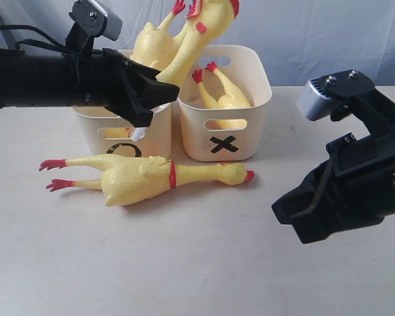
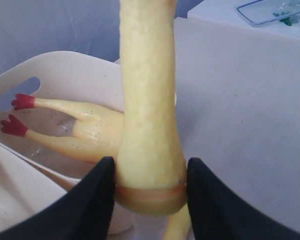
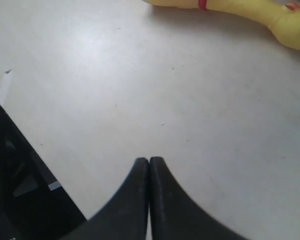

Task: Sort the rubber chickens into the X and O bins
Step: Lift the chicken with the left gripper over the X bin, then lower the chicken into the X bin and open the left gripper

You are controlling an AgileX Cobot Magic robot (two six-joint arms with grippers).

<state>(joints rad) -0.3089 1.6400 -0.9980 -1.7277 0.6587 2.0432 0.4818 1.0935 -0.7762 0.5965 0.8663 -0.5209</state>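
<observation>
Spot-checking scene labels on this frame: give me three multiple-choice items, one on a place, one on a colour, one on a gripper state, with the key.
1. Where is the chicken with the red neck band?
A. Inside a bin
B. Lying on the table in front of the O bin and the X bin
C. Hanging from a gripper

2. What colour is the X mark?
A. Red
B. Black
C. Blue

3. What state is the left gripper in?
A. Open and empty
B. Shut on nothing
C. Shut on the held chicken

Key:
1 B: the exterior view shows it flat on the tabletop just in front of both bins.
2 B: the mark on the bin's front wall is black.
3 C: the left wrist view shows both fingers pressed against its neck.
</observation>
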